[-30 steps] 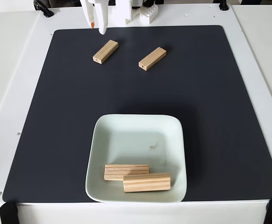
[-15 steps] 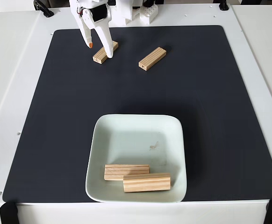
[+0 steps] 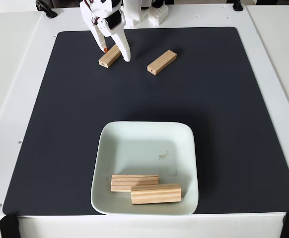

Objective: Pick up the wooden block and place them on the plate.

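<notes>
Fixed view: the mat (image 3: 219, 99) is bare between the far blocks and the plate (image 3: 134, 144) near its front edge. The gripper (image 3: 115, 53), jaws apart, straddles the left block (image 3: 109, 56); another block (image 3: 162, 62) lies right. Two blocks (image 3: 145, 187) rest in the plate.

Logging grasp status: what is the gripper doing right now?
Gripper: open, jaws straddling the left wooden block on the mat, holding nothing yet.

two pine blocks (image 3: 144, 187) lie in the pale plate (image 3: 134, 144); two blocks (image 3: 161, 62) on the mat.
</notes>
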`<state>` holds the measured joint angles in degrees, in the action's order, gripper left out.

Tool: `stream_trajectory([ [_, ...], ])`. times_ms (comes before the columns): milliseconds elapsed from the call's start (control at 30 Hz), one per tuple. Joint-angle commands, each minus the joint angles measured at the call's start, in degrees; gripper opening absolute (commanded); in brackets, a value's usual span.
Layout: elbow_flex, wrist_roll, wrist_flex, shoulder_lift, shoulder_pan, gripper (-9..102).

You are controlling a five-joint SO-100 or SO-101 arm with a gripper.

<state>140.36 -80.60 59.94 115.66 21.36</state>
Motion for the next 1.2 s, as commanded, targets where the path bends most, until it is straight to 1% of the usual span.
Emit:
stream_trajectory([
  [0, 0.79, -0.44, -0.53, 2.72, 0.26, 36],
  [600, 1.49, -0.18, -0.53, 2.55, 0.09, 35],
  [667, 1.49, -0.26, -0.53, 2.55, 0.09, 29],
  [700, 1.49, -0.26, -0.53, 2.55, 0.09, 25],
  [867, 1.49, 0.09, -0.53, 2.55, 0.09, -1],
  [967, 1.49, 0.18, -0.53, 2.55, 0.09, 2],
  [1167, 1.49, 0.26, -0.53, 3.43, -1.05, 0],
])
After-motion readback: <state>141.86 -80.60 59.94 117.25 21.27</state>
